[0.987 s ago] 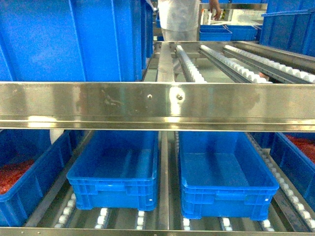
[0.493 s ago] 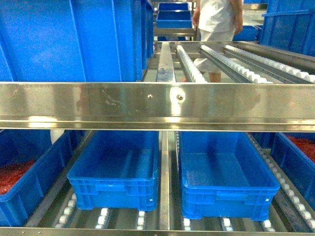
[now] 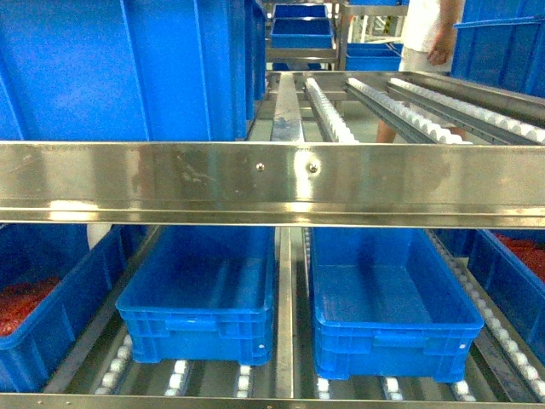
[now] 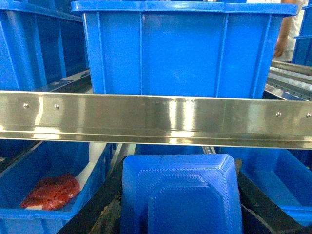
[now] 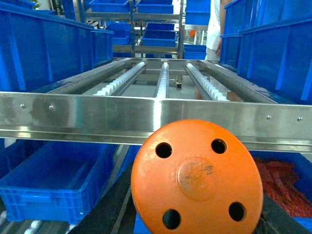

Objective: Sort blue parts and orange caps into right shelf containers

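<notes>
A blue part (image 4: 180, 200), a textured moulded piece, fills the bottom of the left wrist view, and my left gripper (image 4: 180, 168) is shut on it between black fingers (image 4: 100, 207). My right gripper (image 5: 197, 195) is shut on a round orange cap (image 5: 197, 178) with several holes. Both are held in front of the shelf's steel lip (image 3: 272, 183). Below that lip, two empty blue containers (image 3: 200, 298) (image 3: 392, 307) sit side by side on the roller rails. Neither gripper shows in the head view.
Crates holding red material stand at the lower left (image 3: 34, 307) and lower right (image 3: 519, 264). A tall blue crate (image 3: 119, 68) sits on the upper level at left. Bare roller rails (image 3: 328, 111) run to its right. A person (image 3: 426, 34) stands behind the rack.
The person behind the rack has walked to the right. The crates and the shelf have not moved.
</notes>
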Controlling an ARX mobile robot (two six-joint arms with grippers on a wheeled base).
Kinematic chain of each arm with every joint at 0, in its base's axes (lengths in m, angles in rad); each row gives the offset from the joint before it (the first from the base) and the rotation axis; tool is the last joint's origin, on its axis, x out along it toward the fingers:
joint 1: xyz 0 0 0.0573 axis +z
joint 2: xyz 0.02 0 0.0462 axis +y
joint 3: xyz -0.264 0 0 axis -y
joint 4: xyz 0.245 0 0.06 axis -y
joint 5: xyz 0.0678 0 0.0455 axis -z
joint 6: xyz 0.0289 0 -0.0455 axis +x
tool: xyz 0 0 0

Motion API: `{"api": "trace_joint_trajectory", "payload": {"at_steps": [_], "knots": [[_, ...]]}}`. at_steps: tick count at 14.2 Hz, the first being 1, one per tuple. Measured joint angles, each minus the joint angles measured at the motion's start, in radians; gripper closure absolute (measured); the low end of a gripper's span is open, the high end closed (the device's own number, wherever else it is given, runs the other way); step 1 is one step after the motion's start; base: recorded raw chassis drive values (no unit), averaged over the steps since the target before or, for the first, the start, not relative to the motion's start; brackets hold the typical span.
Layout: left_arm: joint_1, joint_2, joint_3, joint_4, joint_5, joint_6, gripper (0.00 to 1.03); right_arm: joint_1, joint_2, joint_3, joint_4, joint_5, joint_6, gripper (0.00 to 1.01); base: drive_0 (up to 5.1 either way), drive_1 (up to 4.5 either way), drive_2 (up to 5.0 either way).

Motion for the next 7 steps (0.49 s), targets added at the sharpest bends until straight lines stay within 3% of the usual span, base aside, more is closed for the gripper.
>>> {"api": "trace_joint_trajectory", "payload": {"at_steps": [7], "knots": [[0.000,0.000,0.000,0.000,0.002,0.000,0.59,0.000,0.000,0.000,0.000,0.003,0.001,0.57,0.0,0.00,0.0]]}}
